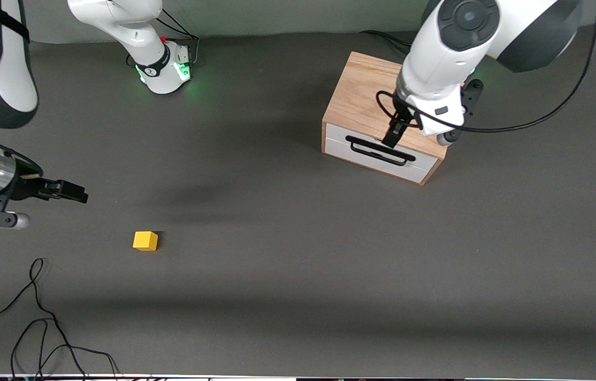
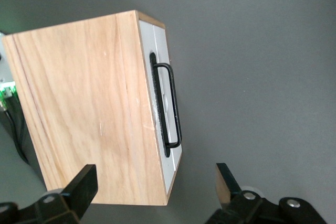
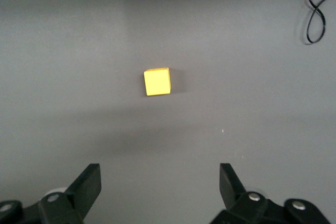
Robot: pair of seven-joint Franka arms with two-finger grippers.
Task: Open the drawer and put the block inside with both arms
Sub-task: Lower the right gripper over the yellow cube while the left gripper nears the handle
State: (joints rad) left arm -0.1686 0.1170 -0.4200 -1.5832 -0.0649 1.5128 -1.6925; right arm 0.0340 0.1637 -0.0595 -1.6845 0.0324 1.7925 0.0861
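Light oak makes up the box [image 1: 367, 87] that we see toward the left arm's end of the table, and its drawer [image 1: 382, 154], white-fronted with a black bar handle [image 1: 380, 151], sits closed. Our left gripper [image 1: 396, 133] hangs over the box's front edge, well above the handle, with its fingers [image 2: 83, 188] spread wide and nothing between them; in the left wrist view the oak top and the handle [image 2: 170, 106] lie below the open jaws. The yellow block [image 1: 145, 241] rests on the grey table [image 1: 287, 254], well apart from the box, toward the right arm's end and nearer the front camera. Our right gripper [image 1: 68, 190] is up over bare table near the block, fingers [image 3: 86, 184] fully parted and empty. A loose black cable [image 1: 38, 317] trails along the table's near edge.
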